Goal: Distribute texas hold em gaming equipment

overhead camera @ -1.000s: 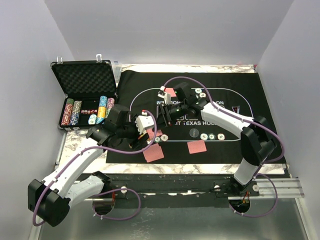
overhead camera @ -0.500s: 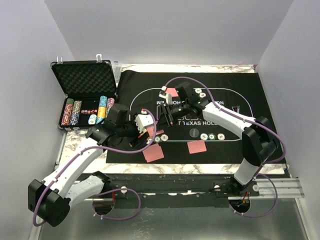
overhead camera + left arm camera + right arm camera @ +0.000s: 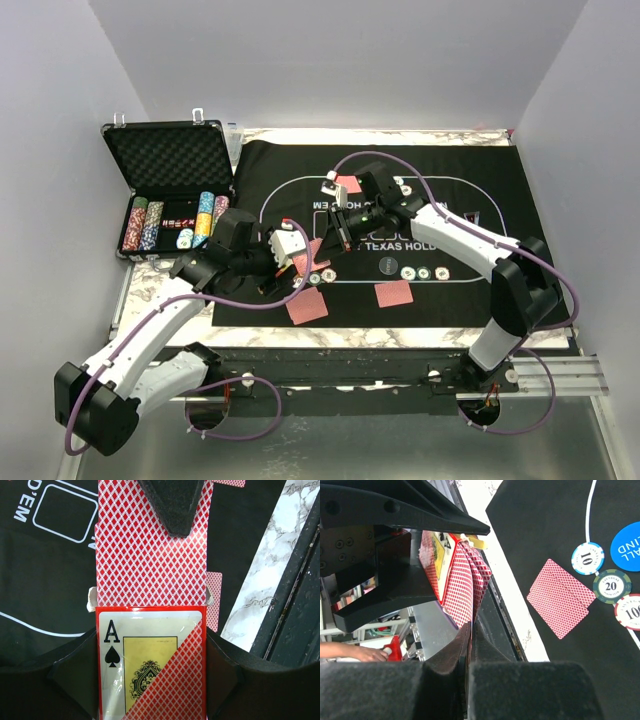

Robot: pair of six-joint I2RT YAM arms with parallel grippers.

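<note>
I have the left gripper (image 3: 150, 677) clamped on the box (image 3: 150, 645), a finger on each side and the ace face toward its camera, held up above the near-left part of the mat (image 3: 480, 200). The cards (image 3: 150, 555) stick well out of the box mouth. The right gripper (image 3: 471, 630) reaches across and is pinched shut on their free end. In its wrist view the cards fan a little above the fingers, and I cannot tell whether it has one card or several. So I read this as the dealing step, at the point of drawing the next card out of the box. Some dealt cards (image 3: 394, 294) already lie face down at a few spots on the mat, with three chips (image 3: 612, 585) and a blue button (image 3: 627, 542) just beyond one pair. More chips sit racked in the open case (image 3: 170, 160) at far left, so I judge the job only partly done. Next I want a straight pull along the box's long axis, away from the left gripper, with the left arm held steady. Then I check that a single card came free before laying it face down at a seat that lacks one. My worry is the fan: a skewed pull could drag extra cards out with it.
</note>
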